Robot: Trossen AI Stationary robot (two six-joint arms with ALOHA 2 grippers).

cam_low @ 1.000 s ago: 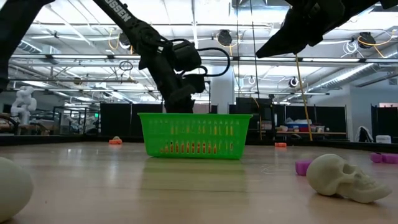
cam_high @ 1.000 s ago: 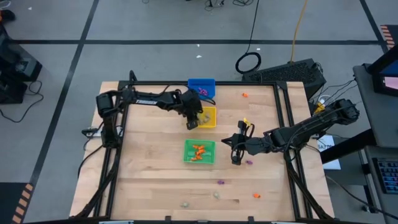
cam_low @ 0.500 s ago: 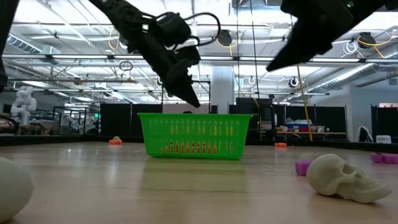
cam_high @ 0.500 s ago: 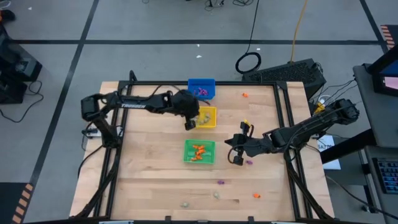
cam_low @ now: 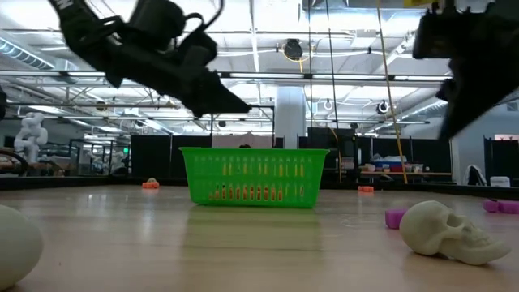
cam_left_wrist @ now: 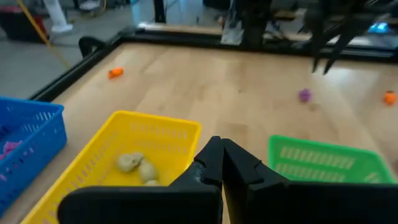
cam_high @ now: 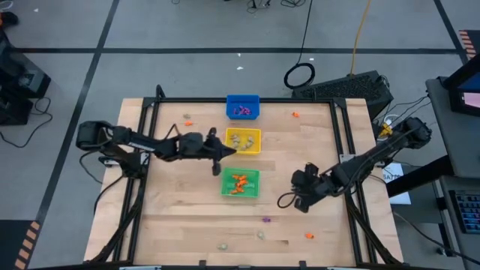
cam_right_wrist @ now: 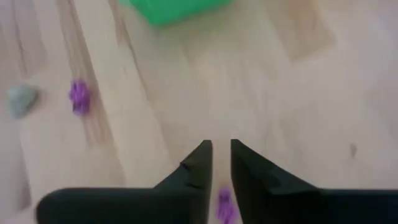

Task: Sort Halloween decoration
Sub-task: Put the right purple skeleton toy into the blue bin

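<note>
The right gripper (cam_right_wrist: 221, 163) hung low over the wood with its fingers slightly parted, and a purple trinket (cam_right_wrist: 224, 205) lay on the table (cam_high: 180, 217) between and just below the tips, not held. Another purple piece (cam_right_wrist: 79, 98) and a pale one (cam_right_wrist: 22, 99) lay farther off, the green bin (cam_high: 240, 182) beyond. The left gripper (cam_left_wrist: 221, 163) was closed on nothing, poised between the yellow bin (cam_high: 245, 141), holding pale trinkets (cam_left_wrist: 137, 167), and the green bin. The blue bin (cam_high: 242, 106) stood past the yellow.
</note>
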